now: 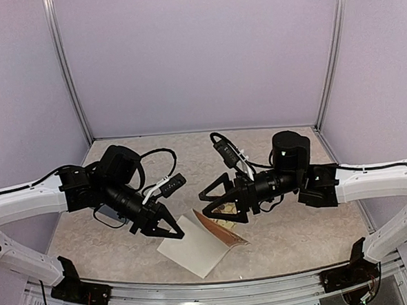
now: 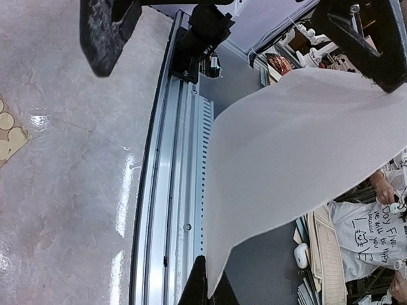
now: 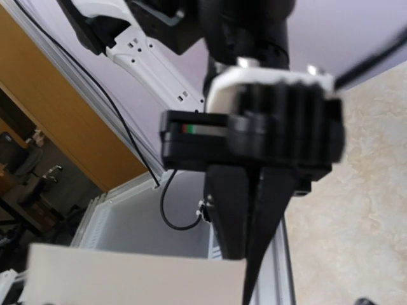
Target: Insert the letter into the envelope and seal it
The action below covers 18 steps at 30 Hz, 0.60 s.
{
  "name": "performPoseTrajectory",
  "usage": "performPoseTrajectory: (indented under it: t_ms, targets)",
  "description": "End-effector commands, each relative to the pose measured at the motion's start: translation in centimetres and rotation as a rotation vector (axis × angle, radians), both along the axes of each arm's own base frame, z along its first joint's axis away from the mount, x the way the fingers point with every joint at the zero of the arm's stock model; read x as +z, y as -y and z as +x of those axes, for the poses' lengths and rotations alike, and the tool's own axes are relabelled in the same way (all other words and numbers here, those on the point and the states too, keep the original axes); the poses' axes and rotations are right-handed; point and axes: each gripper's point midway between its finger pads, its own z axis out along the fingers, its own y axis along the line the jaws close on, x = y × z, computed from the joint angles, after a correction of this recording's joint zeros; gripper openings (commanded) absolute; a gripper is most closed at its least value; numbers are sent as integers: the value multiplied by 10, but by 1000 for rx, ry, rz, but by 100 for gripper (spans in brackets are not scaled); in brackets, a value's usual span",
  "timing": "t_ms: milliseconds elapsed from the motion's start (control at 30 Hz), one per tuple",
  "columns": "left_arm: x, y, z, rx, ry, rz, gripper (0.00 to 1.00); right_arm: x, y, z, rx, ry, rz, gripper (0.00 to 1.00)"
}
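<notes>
Letter point(image 1: 196, 253) in grip of left tool point(image 1: 172, 232), open right tool point(image 1: 207, 205) beside.

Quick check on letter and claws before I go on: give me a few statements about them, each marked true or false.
1. The left claw is shut on the letter. True.
2. The right claw grips the letter too. False: its jaws stand open beside the letter's curled edge.
3. In the top view the letter shows mostly its plain white back. True.
4. The letter is already in the envelope. False: it is out in the open, held by the left claw, with one edge curled up.
</notes>
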Motion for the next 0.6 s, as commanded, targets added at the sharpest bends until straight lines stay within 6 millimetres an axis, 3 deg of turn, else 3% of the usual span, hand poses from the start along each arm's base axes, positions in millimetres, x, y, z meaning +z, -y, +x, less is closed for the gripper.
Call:
performPoseTrajectory:
  t_ms: [0,567]
  targets:
    - [-7,-1,0,1,-27,18,0,-4,7,1,-18,43,-35,99]
    - [-15,-3,7,23,-44,43,0,6,17,-10,14,49,-12,100]
